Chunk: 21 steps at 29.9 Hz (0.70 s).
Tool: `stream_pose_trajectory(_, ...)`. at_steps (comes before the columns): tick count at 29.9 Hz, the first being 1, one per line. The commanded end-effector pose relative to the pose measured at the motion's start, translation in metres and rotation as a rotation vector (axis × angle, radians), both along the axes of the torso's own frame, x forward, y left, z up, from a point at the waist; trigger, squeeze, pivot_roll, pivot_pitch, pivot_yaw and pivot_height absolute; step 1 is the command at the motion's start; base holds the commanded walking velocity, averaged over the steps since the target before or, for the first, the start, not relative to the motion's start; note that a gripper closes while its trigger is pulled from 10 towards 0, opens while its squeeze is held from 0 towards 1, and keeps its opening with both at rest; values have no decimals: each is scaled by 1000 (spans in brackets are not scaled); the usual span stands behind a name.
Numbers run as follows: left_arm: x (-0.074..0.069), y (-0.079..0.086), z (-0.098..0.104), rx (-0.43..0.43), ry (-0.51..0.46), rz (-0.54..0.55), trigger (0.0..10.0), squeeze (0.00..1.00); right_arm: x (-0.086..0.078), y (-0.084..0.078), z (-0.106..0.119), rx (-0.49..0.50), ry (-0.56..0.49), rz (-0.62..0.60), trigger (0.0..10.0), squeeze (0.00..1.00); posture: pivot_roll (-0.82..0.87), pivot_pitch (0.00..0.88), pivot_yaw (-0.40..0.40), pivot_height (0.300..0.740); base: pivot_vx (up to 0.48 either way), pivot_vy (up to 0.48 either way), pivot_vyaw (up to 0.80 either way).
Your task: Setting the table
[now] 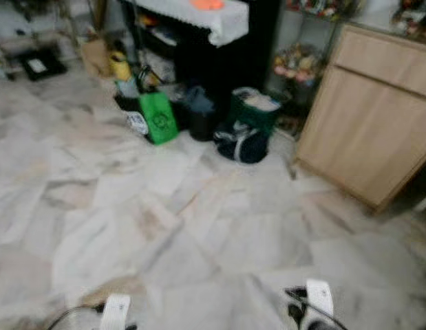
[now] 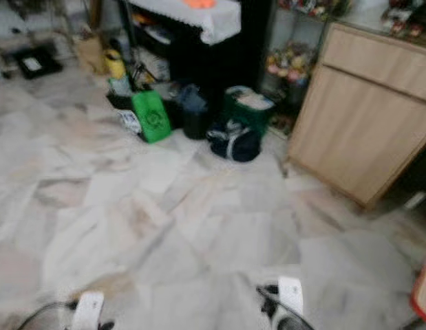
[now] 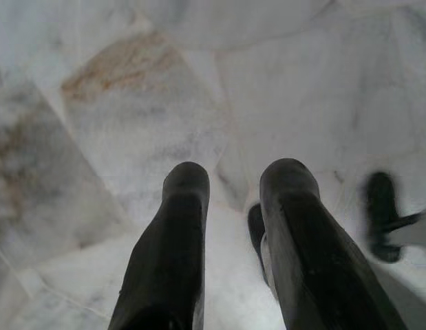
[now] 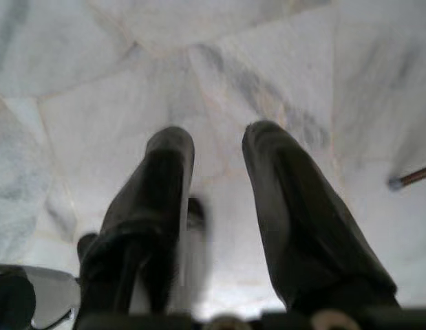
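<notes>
Scene: the head views are blurred and look down on a marble floor [image 1: 164, 227]; only a red-edged corner of the table shows at the right edge and no tableware can be made out, so where the task's things are I cannot tell.

Left gripper [image 3: 230, 182]: hangs low over the floor, fingers spread with a gap between them, nothing held.

Right gripper [image 4: 216, 148]: also hangs over the floor, fingers apart, empty.

Ahead: a green bag [image 1: 158, 117], a dark bag [image 1: 241, 141] and a green basket [image 1: 256, 106] stand close together on the floor, in front of a black stand [image 1: 219, 48] with a white cloth [image 1: 213, 17].

Right side: a wooden cabinet [image 1: 374, 110] stands near, its corner coming down to the floor.

Far left: a yellow bottle [image 1: 120, 65] and small clutter, too blurred to name.

Step (my judgement): the robot is probably walking or turning to reach the table; setting has not begun with these empty grippers.

Risk 1: a foot or a low gripper can catch the bags if the path goes straight ahead, because they stand at the edge of the open floor, against the furniture.

Risk 2: the right arm can knock the cabinet corner during a turn to the right.

Risk 3: the blur makes the robot judge distances badly (slower steps would help).

Risk 4: the polished floor may be slippery for a quick step.
</notes>
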<state>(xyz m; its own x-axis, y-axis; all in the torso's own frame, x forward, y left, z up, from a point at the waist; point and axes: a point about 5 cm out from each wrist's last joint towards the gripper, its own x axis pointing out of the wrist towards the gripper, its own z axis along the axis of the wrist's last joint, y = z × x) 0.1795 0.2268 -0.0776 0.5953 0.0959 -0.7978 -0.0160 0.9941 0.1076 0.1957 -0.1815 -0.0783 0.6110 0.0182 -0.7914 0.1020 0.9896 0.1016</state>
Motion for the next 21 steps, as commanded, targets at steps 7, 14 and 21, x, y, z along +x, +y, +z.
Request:
stream_pose_trajectory(7, 1, -3, 0, -9, 5, -19, 10000, 0, -4, -2, -2, -6, 19, -9, 10000, 0, -73, 0, 17, 740, 0, 0, -788)
stream_pose_trajectory(14, 2, -3, 0, -8, 6, -30, 10000, 0, -5, -1, -3, -3, 20, -17, 10000, 0, -75, 0, 22, 740, 0, 0, -788)
stream_pose_trajectory(21, 4, -4, 1, -12, -2, -29, 10000, 0, -5, 0, -3, -1, 23, -17, 10000, 0, -70, 0, 20, 740, 0, 0, -786)
